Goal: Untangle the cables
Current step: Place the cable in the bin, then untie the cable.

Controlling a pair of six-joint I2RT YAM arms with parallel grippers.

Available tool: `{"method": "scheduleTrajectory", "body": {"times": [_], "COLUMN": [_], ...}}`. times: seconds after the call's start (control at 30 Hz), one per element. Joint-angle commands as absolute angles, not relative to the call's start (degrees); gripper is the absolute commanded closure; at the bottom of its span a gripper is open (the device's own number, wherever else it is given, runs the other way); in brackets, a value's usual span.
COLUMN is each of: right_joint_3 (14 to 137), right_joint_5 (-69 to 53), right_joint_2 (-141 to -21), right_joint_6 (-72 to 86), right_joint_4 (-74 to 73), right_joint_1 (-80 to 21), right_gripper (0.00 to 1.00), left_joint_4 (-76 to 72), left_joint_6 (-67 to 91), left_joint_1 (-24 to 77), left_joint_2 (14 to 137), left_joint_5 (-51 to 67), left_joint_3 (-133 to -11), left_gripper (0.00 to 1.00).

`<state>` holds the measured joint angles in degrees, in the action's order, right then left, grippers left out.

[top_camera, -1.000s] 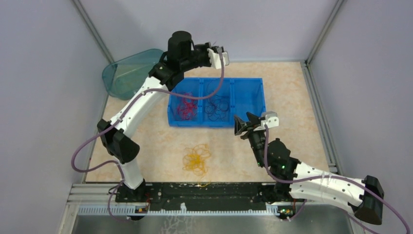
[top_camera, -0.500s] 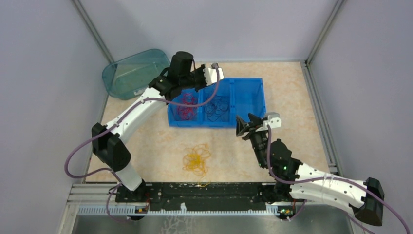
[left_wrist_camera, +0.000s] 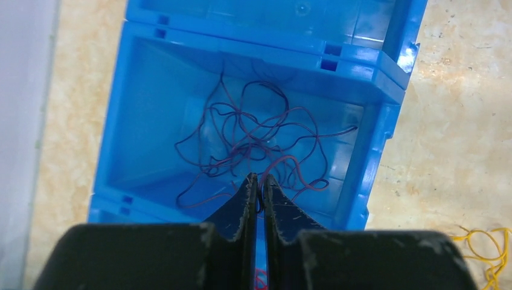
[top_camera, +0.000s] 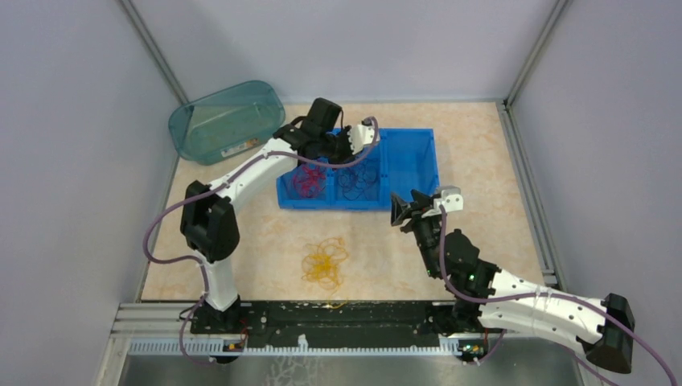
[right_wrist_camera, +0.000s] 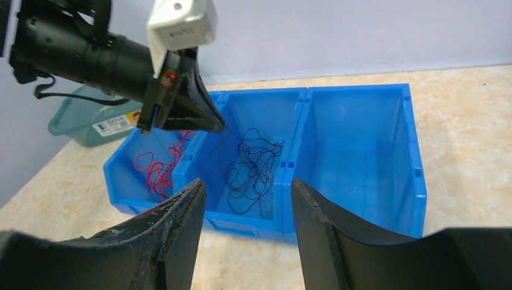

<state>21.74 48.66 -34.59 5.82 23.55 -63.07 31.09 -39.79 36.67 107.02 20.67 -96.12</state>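
The cables lie in three lots. Red cable (top_camera: 308,181) (right_wrist_camera: 160,166) fills the left compartment of the blue bin (top_camera: 410,133). Dark purple cable (top_camera: 358,177) (left_wrist_camera: 253,136) lies in the middle compartment. A yellow cable (top_camera: 324,261) is heaped on the table in front of the bin. My left gripper (top_camera: 347,153) (left_wrist_camera: 258,177) hangs low over the middle compartment, jaws almost together, with a dark purple strand pinched at the tips and trailing into the pile. My right gripper (top_camera: 396,211) (right_wrist_camera: 247,184) stands open and empty at the bin's front right.
A teal transparent tub (top_camera: 217,121) stands at the back left, beside the bin. The bin's right compartment (right_wrist_camera: 356,151) holds nothing. Grey walls close in the table on three sides. The arms' mount rail (top_camera: 322,314) runs along the near edge.
My left arm has come down and forward, from high behind the bin's middle compartment to low over it. The right arm has hardly moved.
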Motion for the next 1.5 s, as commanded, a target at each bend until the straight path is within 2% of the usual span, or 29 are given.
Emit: {"method": "scheduleTrajectory", "body": {"times": [0.0,0.07,0.13,0.2,0.27,0.3,0.47,0.57,0.7,0.8,0.93,1.13,1.33,1.4,1.47], "right_joint_3": [22.38,22.51,22.74,23.11,23.32,23.44,23.99,24.42,26.9,28.79,30.57,33.48,36.26,36.36,36.74], "right_joint_5": [49.78,49.89,49.84,49.79,49.44,49.21,45.91,37.16,19.45,6.49,-5.6,-13.08,-18.47,-19.74,-19.58], "right_joint_2": [-34.32,-34.76,-35.08,-35.16,-35.21,-35.33,-35.86,-37.66,-44.08,-51.01,-60.31,-73.36,-82.28,-83.73,-84.98], "right_joint_6": [6.88,7.04,7.2,7.58,7.86,7.97,9.66,9.51,9.08,9.47,10.67,12.53,14.88,15.86,16.47], "right_joint_4": [23.15,22.89,22.5,21.81,21.1,20.83,18.14,16.58,14.6,15.66,19.28,25.32,28.5,30.16,30.63], "right_joint_1": [-62.49,-62.49,-62.49,-62.49,-62.49,-62.49,-62.4,-62.19,-61.99,-61.97,-61.95,-61.8,-60.94,-60.8,-60.73], "right_gripper": [0.45,0.45,0.45,0.45,0.45,0.45,0.43,0.42,0.41,0.41,0.41,0.42,0.46,0.49,0.57], "left_joint_4": [34.01,34.5,35.39,36.84,39.35,40.81,49.77,54.54,56.33,55.76,55.38,52.58,53.26,53.75,54.23], "left_joint_6": [-39.05,-40.5,-42.03,-42.18,-42.74,-43.32,-43.87,-44.78,-44.64,-44.22,-43.68,-43.71,-44.99,-46.05,-47.61], "left_joint_1": [37.0,37.0,37.0,36.57,36.16,35.99,33.42,31.68,28.8,24.59,21.06,19.86,19.6,19.6,19.59], "left_joint_2": [110.51,111.84,113.16,114.06,114.18,113.98,109.69,104.05,93.56,85.19,75.42,65.03,61.5,60.62,59.8], "left_joint_5": [21.14,20.49,18.87,17.95,18.25,18.37,21.12,22.58,23.46,28.38,33.12,32.71,33.21,33.68,34.19], "left_joint_3": [-100.81,-102.4,-104.51,-107.33,-109.98,-111.28,-116.67,-114.5,-103.51,-94.3,-82.64,-68.67,-66.41,-65.58,-64.12], "left_gripper": [0.8,0.61,0.49,0.29,0.05,0.01,0.01,0.01,0.01,0.01,0.01,0.01,0.01,0.01,0.01]}}
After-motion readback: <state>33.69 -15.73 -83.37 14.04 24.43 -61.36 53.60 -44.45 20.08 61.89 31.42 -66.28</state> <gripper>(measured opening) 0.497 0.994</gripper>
